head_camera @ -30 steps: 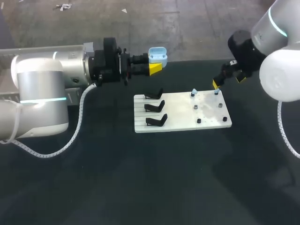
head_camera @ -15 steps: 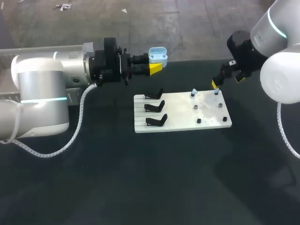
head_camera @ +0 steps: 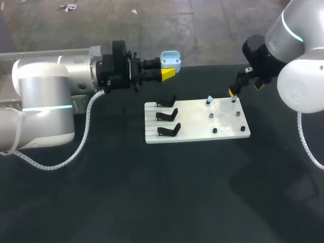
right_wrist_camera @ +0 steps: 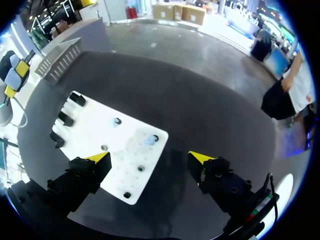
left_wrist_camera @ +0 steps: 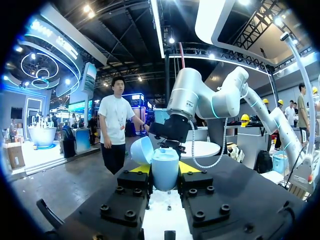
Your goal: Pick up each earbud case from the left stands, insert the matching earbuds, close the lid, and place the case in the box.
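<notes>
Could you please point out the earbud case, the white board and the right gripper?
earbud case (left_wrist_camera: 165, 169), left wrist view, its lower shell.
white board (head_camera: 192, 121), head view, bare middle.
right gripper (right_wrist_camera: 150, 158), right wrist view, midway between its yellow tips.

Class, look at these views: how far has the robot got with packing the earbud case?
Done: the light blue case is off the stands, lid open, gripped by the left gripper. In hand: the open right gripper hangs over two blue earbuds on the white board. Left: inserting both earbuds, closing the lid, boxing the case.
</notes>
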`<state>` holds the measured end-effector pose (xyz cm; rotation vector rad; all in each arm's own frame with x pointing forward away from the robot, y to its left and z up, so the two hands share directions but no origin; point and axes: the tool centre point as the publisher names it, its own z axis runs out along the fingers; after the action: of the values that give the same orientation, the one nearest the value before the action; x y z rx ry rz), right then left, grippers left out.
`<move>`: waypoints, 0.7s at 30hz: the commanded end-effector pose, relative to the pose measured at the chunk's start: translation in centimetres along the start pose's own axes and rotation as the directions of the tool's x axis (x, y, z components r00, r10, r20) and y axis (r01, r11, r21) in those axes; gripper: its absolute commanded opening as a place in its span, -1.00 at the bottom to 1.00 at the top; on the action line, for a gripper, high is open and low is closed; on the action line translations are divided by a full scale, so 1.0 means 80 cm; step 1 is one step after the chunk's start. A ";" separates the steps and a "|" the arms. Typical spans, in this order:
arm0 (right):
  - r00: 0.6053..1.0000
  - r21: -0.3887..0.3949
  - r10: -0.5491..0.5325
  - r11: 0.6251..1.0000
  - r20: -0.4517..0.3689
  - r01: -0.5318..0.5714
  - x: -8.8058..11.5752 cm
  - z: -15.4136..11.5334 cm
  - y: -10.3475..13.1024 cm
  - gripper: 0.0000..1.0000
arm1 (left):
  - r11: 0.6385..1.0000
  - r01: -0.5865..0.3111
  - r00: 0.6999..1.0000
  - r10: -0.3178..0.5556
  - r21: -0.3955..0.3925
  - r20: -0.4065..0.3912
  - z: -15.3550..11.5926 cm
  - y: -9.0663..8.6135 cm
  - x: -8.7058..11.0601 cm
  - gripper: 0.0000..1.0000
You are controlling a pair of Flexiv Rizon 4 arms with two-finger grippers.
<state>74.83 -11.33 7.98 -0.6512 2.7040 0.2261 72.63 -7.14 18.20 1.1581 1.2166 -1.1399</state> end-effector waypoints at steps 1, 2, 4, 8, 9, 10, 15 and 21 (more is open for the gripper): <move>1.000 0.034 -0.008 0.999 -0.023 0.009 0.000 0.004 0.001 1.00 | 1.000 -0.001 1.000 0.001 -0.005 0.000 0.000 -0.001 0.000 -1.00; 0.999 0.051 -0.014 0.999 -0.036 0.016 0.000 0.005 0.001 1.00 | 1.000 -0.001 1.000 0.001 -0.005 0.000 0.000 -0.001 0.000 -1.00; 0.999 0.054 -0.017 0.998 -0.040 0.019 0.002 0.008 0.002 1.00 | 1.000 -0.001 1.000 0.001 -0.005 0.000 0.000 -0.001 0.000 -1.00; 0.998 0.082 -0.003 0.997 -0.057 0.008 0.006 0.013 0.004 1.00 | 1.000 -0.001 1.000 0.001 -0.005 0.000 0.000 -0.001 0.000 -1.00; 0.998 0.097 -0.008 0.995 -0.064 0.015 0.007 0.015 0.005 1.00 | 1.000 -0.001 1.000 0.001 -0.005 0.000 0.000 -0.001 0.000 -1.00; 0.997 0.108 -0.014 0.994 -0.070 0.021 0.007 0.016 0.005 1.00 | 1.000 -0.001 1.000 0.001 -0.005 0.000 0.000 -0.001 0.000 -1.00; 0.996 0.184 -0.020 0.982 -0.087 0.036 0.007 0.021 0.008 1.00 | 1.000 -0.001 1.000 0.001 -0.005 0.000 0.000 -0.001 0.000 -1.00; 0.995 0.255 -0.008 0.966 -0.096 0.033 0.004 0.025 0.014 0.94 | 1.000 -0.001 1.000 0.001 -0.005 0.000 0.000 -0.001 0.000 -1.00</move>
<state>74.82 -10.52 6.29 -0.6436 2.7591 -0.0904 72.63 -7.14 18.20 1.1581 1.2166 -1.1399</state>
